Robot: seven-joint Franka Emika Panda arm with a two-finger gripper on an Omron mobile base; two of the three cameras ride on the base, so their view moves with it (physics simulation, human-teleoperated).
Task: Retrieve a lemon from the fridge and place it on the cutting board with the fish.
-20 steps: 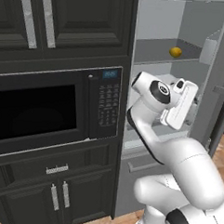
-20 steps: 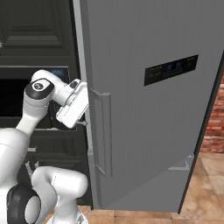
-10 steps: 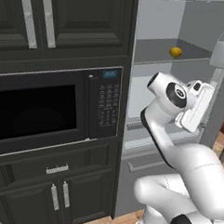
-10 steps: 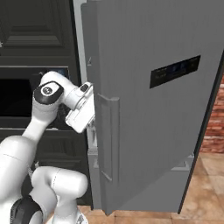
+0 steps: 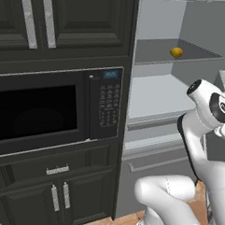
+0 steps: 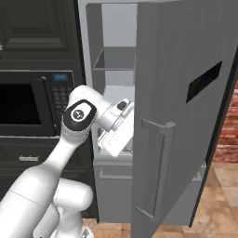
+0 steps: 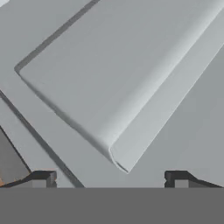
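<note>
Room: a kitchen wall of dark cabinets (image 5: 68,18) with long pale handles, and a strip of wood-tone floor (image 6: 223,186) at the bottom; a red brick wall (image 6: 231,125) shows at 3 o'clock in the right base view.
Fridge: the fridge (image 5: 162,93) stands open, its pale grey inside showing shelves and a drawer front below them.
Door: the grey door (image 6: 186,116) is swung out toward the camera in the right base view, with a dark display panel (image 6: 203,82) on its face and a long vertical handle (image 6: 160,153).
Lemon: the lemon (image 5: 176,52) sits alone on an upper shelf (image 5: 169,54), at about 1 o'clock in the left base view, well above the arm.
Microwave: a black microwave (image 5: 49,111) with a keypad is built in just left of the fridge.
In the way: the door's edge stands just beside the robot's hand.
Gripper: the gripper (image 7: 109,179) has its fingertips (image 7: 43,178) spread wide and nothing between them, facing a pale grey ledge (image 7: 118,96).
</note>
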